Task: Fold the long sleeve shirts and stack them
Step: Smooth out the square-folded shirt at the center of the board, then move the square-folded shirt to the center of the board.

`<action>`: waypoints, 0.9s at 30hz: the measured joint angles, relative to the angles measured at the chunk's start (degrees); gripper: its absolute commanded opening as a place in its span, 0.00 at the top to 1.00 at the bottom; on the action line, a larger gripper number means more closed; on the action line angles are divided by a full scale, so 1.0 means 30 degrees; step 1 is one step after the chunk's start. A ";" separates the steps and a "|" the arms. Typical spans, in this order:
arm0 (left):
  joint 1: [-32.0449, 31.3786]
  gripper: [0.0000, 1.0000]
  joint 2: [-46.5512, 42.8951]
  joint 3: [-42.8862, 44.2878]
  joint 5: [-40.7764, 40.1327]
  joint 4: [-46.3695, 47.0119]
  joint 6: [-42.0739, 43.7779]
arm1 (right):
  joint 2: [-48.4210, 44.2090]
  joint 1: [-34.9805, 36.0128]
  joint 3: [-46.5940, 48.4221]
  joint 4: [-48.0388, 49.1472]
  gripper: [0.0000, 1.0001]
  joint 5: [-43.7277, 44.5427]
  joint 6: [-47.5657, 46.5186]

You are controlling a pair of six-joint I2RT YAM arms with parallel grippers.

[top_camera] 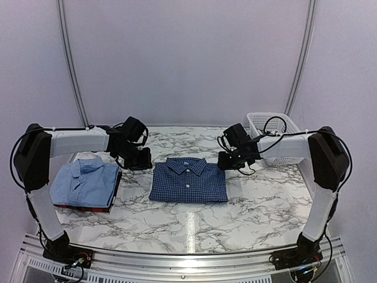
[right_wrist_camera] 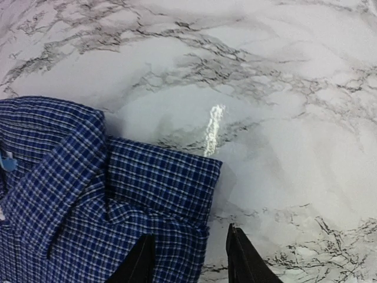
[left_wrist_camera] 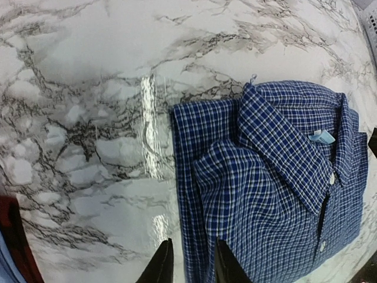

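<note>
the folded navy check shirt lies flat in the middle of a glossy white marble-patterned table veined in grey, closed in by plain pale walls. at the table's left edge a folded light blue shirt sits on a dark red shirt, and a white lattice basket stands back right, partly behind the right arm. the left gripper hovers at the navy shirt's top left corner, jaws narrowly parted and empty, the right gripper at its top right corner, somewhat wider, also empty; the light blue collar tag is too small to read.
</note>
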 measured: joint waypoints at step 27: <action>0.0372 0.91 0.0743 -0.4022 0.4313 0.4721 -0.2055 | 0.6375 0.3082 0.2382 1.0936 0.76 -0.8735 0.5450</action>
